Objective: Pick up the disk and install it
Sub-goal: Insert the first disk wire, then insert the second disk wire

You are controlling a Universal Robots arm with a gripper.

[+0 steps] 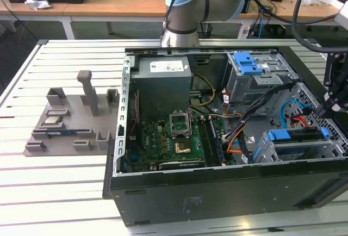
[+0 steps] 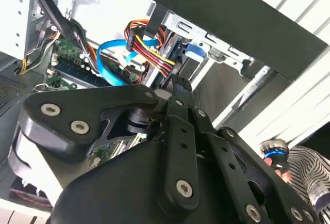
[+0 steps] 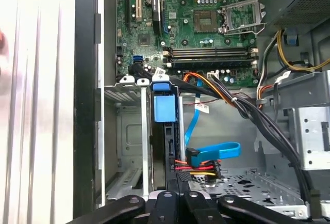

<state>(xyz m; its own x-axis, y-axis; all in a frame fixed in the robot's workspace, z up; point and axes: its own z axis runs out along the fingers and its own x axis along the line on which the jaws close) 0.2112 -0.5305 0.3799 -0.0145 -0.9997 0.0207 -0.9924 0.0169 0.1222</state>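
The disk [image 1: 299, 135] sits on edge in a slot of the lower drive cage [image 1: 283, 154], at the exterior view's right inside the open computer case. Its blue side rails show at both ends. In the first wrist view the disk [image 3: 168, 149] is a dark slab with a blue rail tab [image 3: 165, 108] on its far end. Red and yellow cable plugs [image 3: 198, 168] lie right beside its near end. My gripper [image 1: 330, 105] hovers just above the disk's right end. In both wrist views the gripper [image 3: 178, 182] [image 2: 175, 87] is at that near end of the disk.
A big grey metal box [image 1: 163, 84] and an upper drive cage with a blue latch [image 1: 250, 64] fill the case's back. The motherboard [image 1: 174, 138] lies in the middle, with cable bundles [image 1: 255, 111] crossing toward the cages. A grey fixture [image 1: 70, 122] stands on the slatted table. A striped sleeve [image 2: 309, 167] shows nearby.
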